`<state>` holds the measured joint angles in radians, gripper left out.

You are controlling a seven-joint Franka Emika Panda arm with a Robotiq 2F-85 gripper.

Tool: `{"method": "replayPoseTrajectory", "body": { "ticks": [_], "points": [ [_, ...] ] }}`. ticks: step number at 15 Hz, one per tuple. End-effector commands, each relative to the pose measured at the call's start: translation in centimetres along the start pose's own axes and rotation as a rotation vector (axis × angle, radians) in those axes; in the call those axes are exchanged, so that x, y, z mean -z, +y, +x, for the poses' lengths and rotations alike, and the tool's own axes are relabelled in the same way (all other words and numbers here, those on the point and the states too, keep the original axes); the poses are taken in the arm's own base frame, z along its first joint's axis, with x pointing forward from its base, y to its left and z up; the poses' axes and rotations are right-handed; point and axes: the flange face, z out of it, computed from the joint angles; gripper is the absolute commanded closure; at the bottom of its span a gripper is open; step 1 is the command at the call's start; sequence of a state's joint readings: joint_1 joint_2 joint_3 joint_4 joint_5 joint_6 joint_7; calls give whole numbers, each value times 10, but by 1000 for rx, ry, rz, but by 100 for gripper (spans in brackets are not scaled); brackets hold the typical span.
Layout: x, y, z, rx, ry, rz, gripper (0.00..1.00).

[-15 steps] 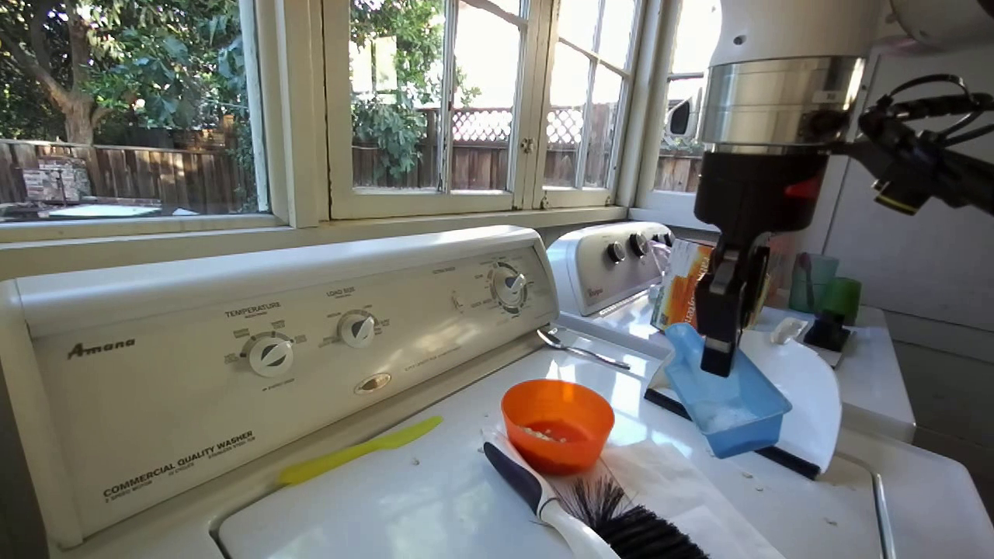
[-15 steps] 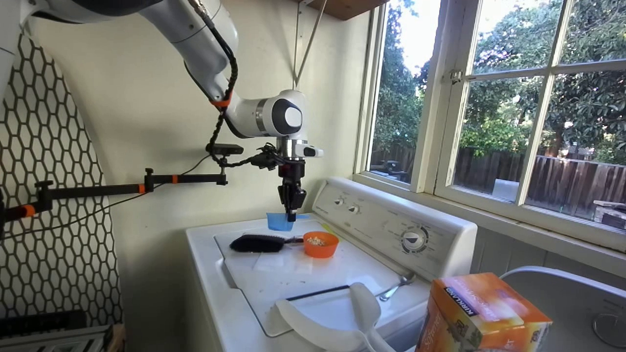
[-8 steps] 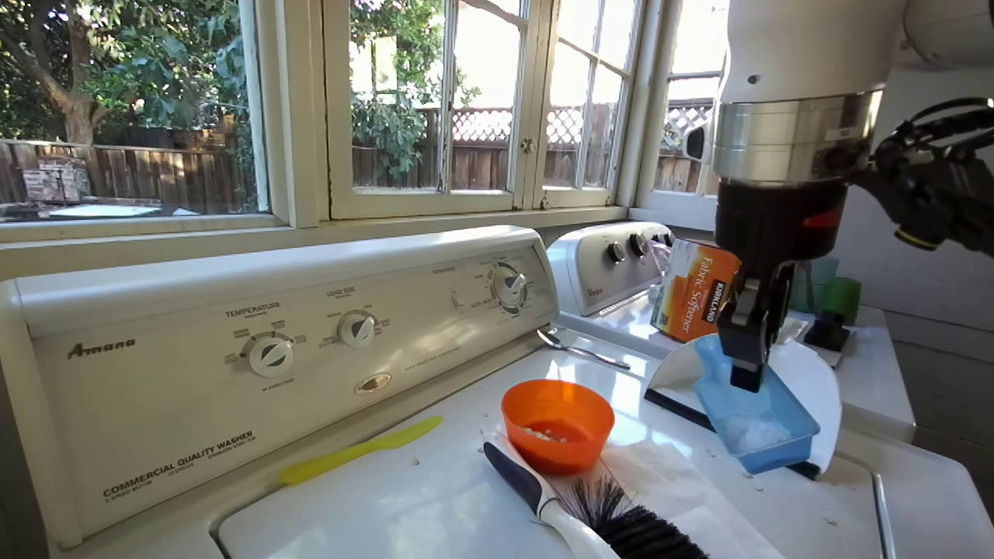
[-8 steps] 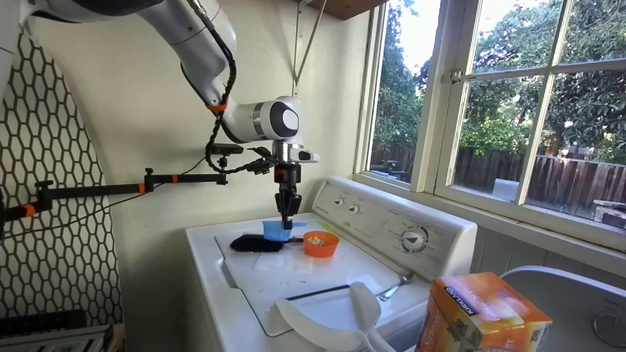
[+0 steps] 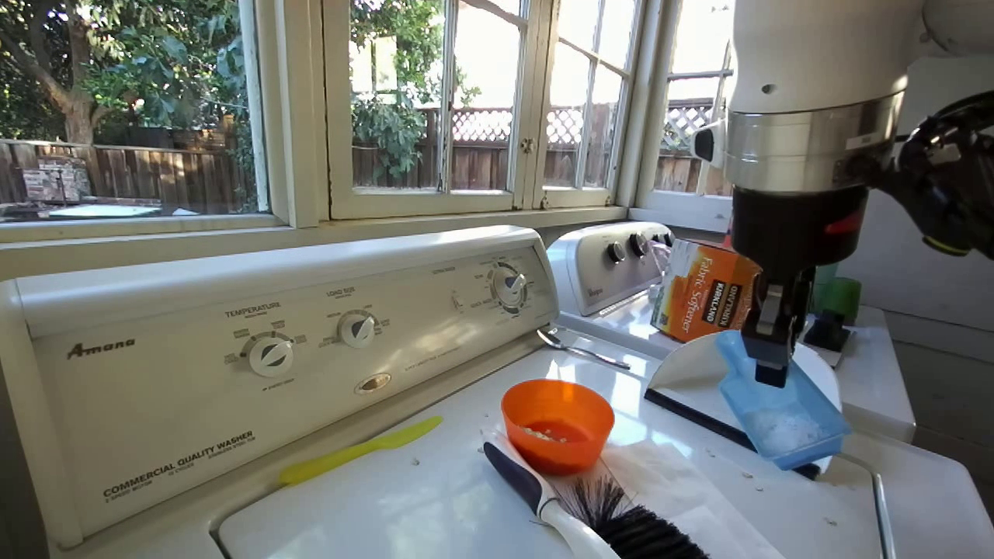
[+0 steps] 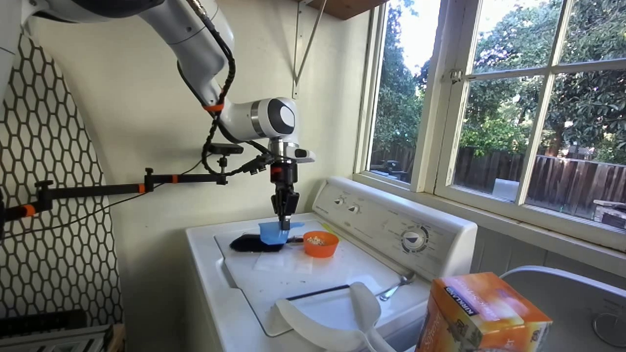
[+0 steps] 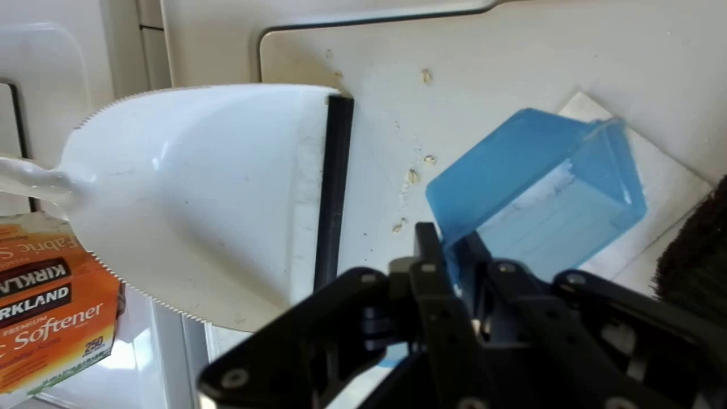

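Note:
A translucent blue scoop-like container (image 7: 539,170) hangs from my gripper (image 7: 448,241), whose fingers are shut on its wall or handle side. In an exterior view the gripper (image 5: 771,369) is upright, and the scoop (image 5: 796,427) slants down towards the right, in front of a white dustpan (image 5: 691,380) with a black lip. A pale patch shows in its bottom; I cannot tell what it is. From the opposite angle the scoop (image 6: 273,234) overlaps the black brush (image 6: 254,243), beside an orange bowl (image 6: 320,245) with light flakes inside. The fingers partly hide the gripped part.
On the washer lid lie a white paper (image 5: 675,481), a yellow-green knife (image 5: 361,450) and a spoon (image 5: 582,349). Loose flakes (image 7: 413,176) are scattered between dustpan and scoop. An orange fabric softener box (image 5: 703,291) stands behind. The control panel (image 6: 391,220) rises along the window side.
My gripper has come down and moved away from the window side with the blue scoop still in it. The bowl, brush and dustpan have stayed put.

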<state>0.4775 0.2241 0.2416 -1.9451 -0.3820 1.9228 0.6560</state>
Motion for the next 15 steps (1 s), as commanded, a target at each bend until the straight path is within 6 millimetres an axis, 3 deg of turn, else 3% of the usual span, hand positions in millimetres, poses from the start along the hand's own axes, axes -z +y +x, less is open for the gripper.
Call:
{"method": "replayPoseTrajectory", "body": {
  "ticks": [1,15],
  "points": [
    [4,-5,0,8,-4,-75,97],
    [5,-27,16,91,28,-194,97]
  ]
}}
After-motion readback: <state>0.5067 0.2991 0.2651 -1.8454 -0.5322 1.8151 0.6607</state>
